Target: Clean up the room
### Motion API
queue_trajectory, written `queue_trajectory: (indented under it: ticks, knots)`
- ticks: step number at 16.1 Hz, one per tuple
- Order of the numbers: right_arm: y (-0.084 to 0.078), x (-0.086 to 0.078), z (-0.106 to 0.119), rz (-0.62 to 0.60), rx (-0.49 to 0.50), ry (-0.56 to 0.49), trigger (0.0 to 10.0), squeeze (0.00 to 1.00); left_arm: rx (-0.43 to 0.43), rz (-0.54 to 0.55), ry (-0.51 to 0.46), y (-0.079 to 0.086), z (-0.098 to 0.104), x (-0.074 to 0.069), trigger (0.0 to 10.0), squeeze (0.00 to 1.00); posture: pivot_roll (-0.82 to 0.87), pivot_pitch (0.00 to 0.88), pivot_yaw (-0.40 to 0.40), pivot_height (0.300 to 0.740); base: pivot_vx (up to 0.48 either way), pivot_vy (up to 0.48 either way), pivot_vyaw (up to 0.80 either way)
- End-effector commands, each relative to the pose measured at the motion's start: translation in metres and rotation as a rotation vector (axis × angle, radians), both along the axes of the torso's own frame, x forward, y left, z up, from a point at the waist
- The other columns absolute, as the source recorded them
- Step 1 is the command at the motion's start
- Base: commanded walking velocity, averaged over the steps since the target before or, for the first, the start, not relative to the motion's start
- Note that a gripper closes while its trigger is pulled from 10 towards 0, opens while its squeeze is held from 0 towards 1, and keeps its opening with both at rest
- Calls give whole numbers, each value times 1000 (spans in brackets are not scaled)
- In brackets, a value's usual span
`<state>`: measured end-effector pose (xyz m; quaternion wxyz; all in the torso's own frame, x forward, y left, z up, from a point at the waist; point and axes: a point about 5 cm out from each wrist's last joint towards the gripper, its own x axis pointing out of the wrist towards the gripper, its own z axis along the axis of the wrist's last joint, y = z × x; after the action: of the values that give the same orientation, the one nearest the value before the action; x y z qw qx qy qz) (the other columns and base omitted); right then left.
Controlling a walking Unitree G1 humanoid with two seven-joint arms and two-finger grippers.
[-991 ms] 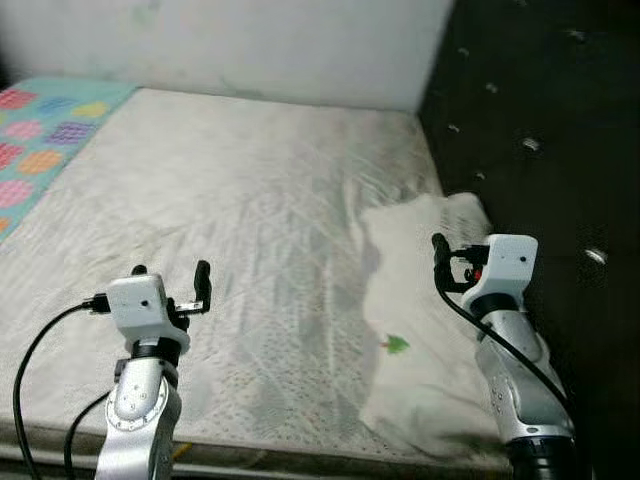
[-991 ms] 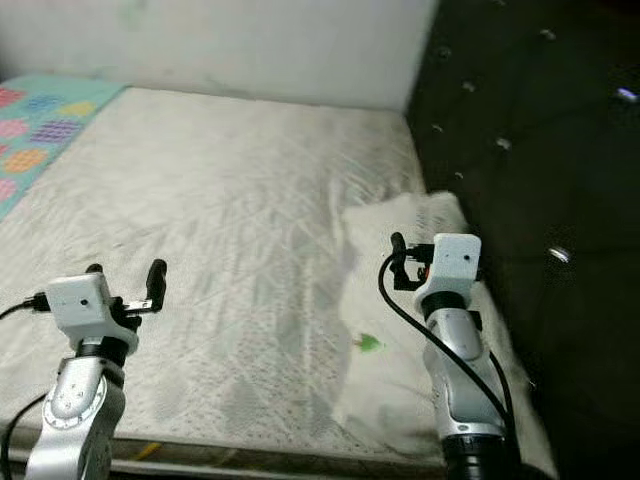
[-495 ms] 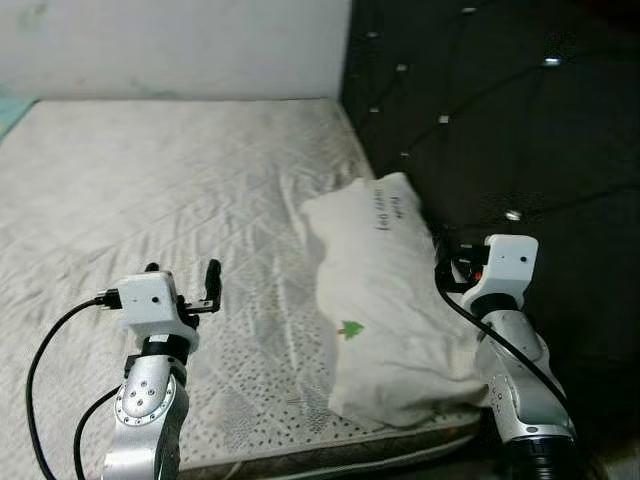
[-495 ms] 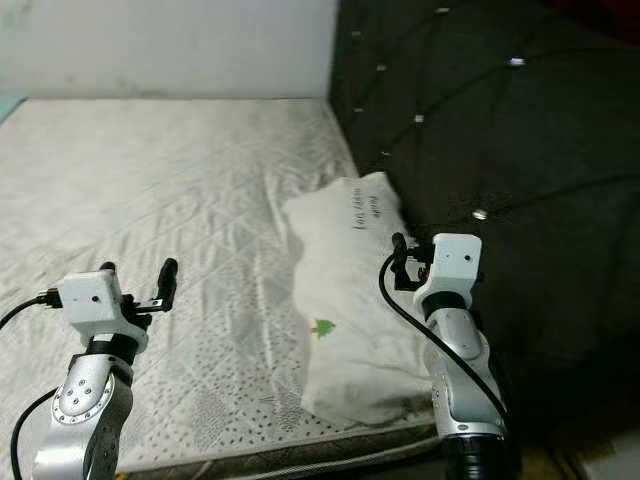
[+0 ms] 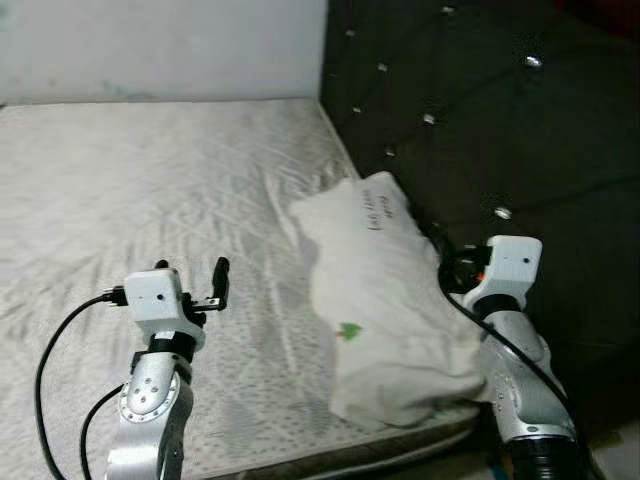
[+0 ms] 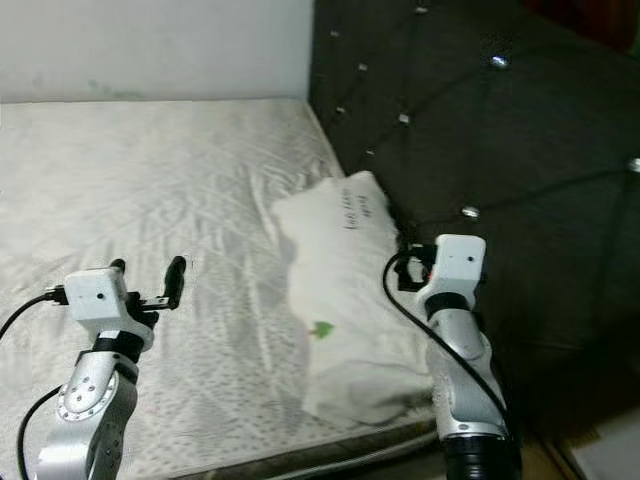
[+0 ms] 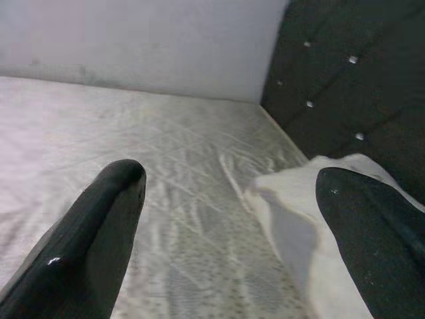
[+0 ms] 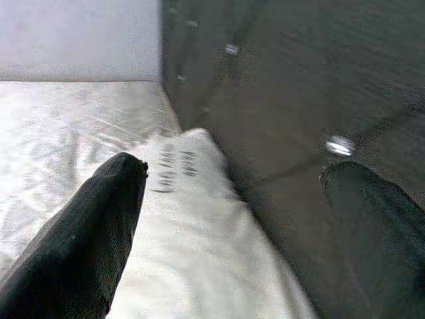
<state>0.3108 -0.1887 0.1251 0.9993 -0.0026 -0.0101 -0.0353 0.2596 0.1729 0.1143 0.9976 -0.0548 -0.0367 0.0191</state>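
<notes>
Left eye view: a white pillow (image 5: 385,310) lies along the bed's (image 5: 150,190) head edge, against the black tufted headboard (image 5: 480,110), its near end at the bed's front corner. The left gripper (image 5: 190,285) hovers over the bare mattress, well apart from the pillow; the right gripper (image 5: 455,270) sits just beside the pillow's headboard side.

Right eye view: the same layout.

Left wrist view: jaws spread wide, empty, the pillow ahead.

Right wrist view: jaws wide, empty, straddling the pillow's edge and headboard.

This looks like the approach; next, the right gripper likely must lower onto the pillow and close.
</notes>
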Motion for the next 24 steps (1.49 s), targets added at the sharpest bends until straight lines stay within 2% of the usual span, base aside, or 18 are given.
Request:
queue_trajectory:
  ticks: [1, 10, 19, 24]
  knots:
    - [3, 4, 3, 12, 1, -8, 10000, 0, 4, 4, 12, 1, -2, -1, 10000, 0, -19, 45, -44, 740, 0, 326, 0]
    - [5, 8, 4, 17, -11, -17, 10000, 0, 21, -1, 13, 3, -2, 1, 10000, 0, -12, 32, -39, 740, 0, 335, 0]
    - [8, 11, 3, 27, -31, -22, 10000, 0, 52, -6, -1, 4, 0, 1, 10000, 0, -9, 37, -40, 740, 0, 0, 0]
    - [10, 11, 2, 30, -30, -19, 10000, 0, 19, 30, 20, 3, -1, 2, 10000, 0, -10, 42, -37, 740, -50, 0, 0]
